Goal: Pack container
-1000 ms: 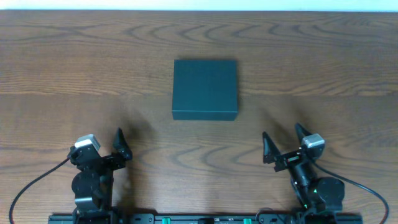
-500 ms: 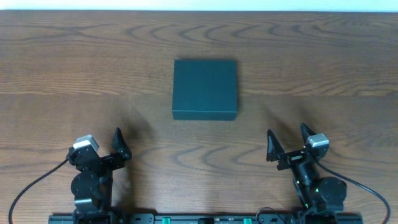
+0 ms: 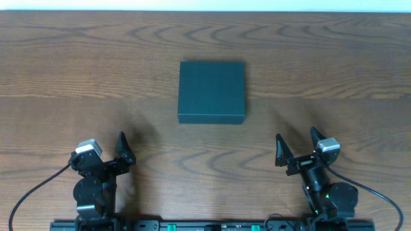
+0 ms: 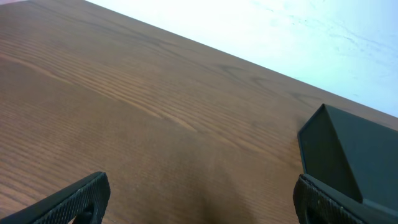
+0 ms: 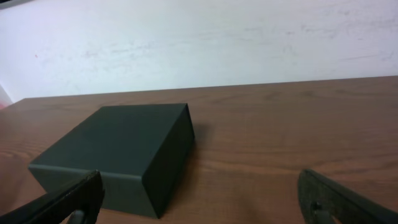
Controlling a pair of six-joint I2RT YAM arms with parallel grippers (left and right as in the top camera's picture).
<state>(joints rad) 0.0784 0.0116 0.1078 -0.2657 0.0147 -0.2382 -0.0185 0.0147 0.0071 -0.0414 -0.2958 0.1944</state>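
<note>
1. The overhead view alone gives the whole layout. The container (image 3: 212, 90) sits flat on the wooden table (image 3: 64, 64), forward of both arms. It is ahead and to the right of the left gripper (image 3: 104, 149) and ahead and to the left of the right gripper (image 3: 297, 146), well apart from each.
2. The left wrist view catches only one corner of the container (image 4: 354, 155), at the far right beyond that gripper's right finger (image 4: 323, 202). Most of the box is cut off by the edge of the picture.
3. The right wrist view shows the container (image 5: 118, 146) almost whole, ahead and left of centre. Its top and two side walls are visible, which the overhead view hardly shows. A pale wall (image 5: 199, 43) rises behind the table edge.
4. In the left wrist view the two fingers stand spread wide with only bare wood between them. The left gripper holds nothing.
5. The right gripper's fingers (image 5: 68, 199) are likewise spread wide at the bottom corners of its own view, gripping nothing.
6. The container is dark teal-green and matte, with a square top and low walls. Its lid lies shut and flush. I cannot tell which side carries the hinge.
</note>
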